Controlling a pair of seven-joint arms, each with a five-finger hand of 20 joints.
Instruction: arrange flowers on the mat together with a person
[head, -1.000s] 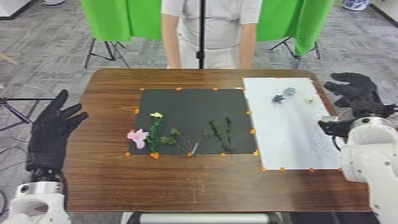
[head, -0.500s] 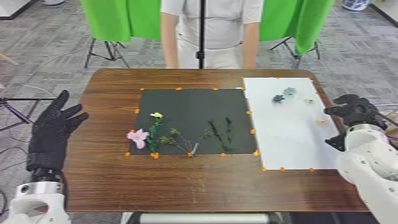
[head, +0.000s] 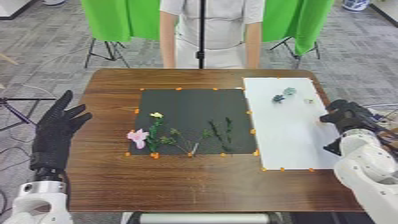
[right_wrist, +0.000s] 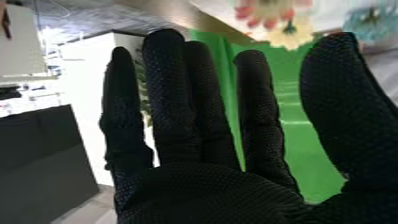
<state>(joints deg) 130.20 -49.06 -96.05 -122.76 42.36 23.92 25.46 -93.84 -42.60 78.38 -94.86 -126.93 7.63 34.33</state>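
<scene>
In the head view my right hand (head: 350, 116) is over the right edge of the white sheet (head: 298, 142), fingers straight. The right wrist view has this hand (right_wrist: 209, 192) open and empty, with a red-and-white flower (right_wrist: 269, 11), a pale yellow flower (right_wrist: 290, 35) and a blue flower (right_wrist: 371, 24) beyond its fingertips. Two blue-green flowers (head: 290, 91) and a small pale one (head: 309, 101) lie on the sheet. On the dark mat (head: 191, 102) are a pink flower (head: 138, 136), a yellow flower (head: 156, 115) and several green stems (head: 228, 131). My left hand (head: 53, 140) is open beside the table's left side.
The brown table (head: 160, 185) extends around the mat and sheet. Orange markers (head: 253, 131) line their edges. A thin dark pole (head: 201, 40) rises beyond the table's far edge.
My right hand has come nearer the robot and slightly inward over the sheet's right edge. My left hand has barely shifted. The flowers on the mat have not moved.
</scene>
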